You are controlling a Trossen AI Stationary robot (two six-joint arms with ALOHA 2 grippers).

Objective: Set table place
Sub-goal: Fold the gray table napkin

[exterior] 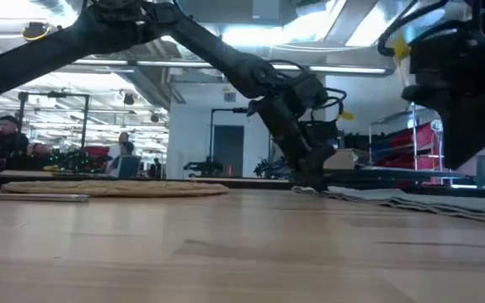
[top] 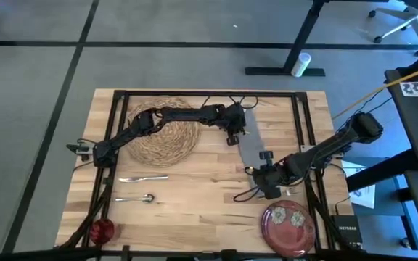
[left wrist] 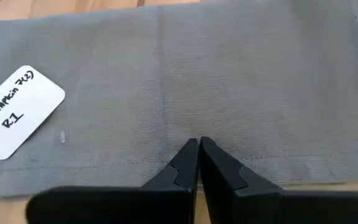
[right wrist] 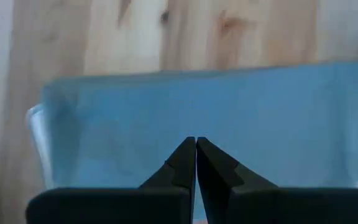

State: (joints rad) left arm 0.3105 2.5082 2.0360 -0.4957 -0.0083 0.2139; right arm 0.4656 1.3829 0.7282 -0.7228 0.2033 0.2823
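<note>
Here the left gripper (left wrist: 198, 144) has its jaws pinched together on the near hem of the gray napkin (left wrist: 229, 81); the right gripper (right wrist: 196, 143), jaws likewise closed, is above its opposite end. The napkin lies flat on the worktop (top: 194, 196), between the woven mat (top: 167, 134) and red plate (top: 289, 226).

The pale plank wooden table (top: 194, 196) bears a round woven straw mat (top: 167, 133) upper left, a gray rectangular napkin (top: 252, 145) at centre, silver cutlery (top: 142, 178) at left, a small red cup (top: 101, 230) lower left, and a dark red flowered plate (top: 289, 226) lower right.
</note>
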